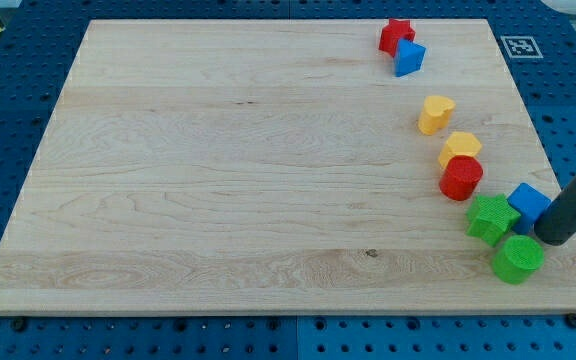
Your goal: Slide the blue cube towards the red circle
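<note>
Near the board's right edge, toward the view's bottom, the blue cube sits with my tip just below and to its right, touching or nearly so. That placement suits a push up and to the left, toward the red circle, a ribbed, squat cylinder lying near, beyond the green star. The star touches the cube's left side and may get dragged along. A green cylinder sits just left of my tip. The rod carries no jaws, so nothing opens or closes. All blocks look like matte printed plastic on a pale, grained wooden board.
</note>
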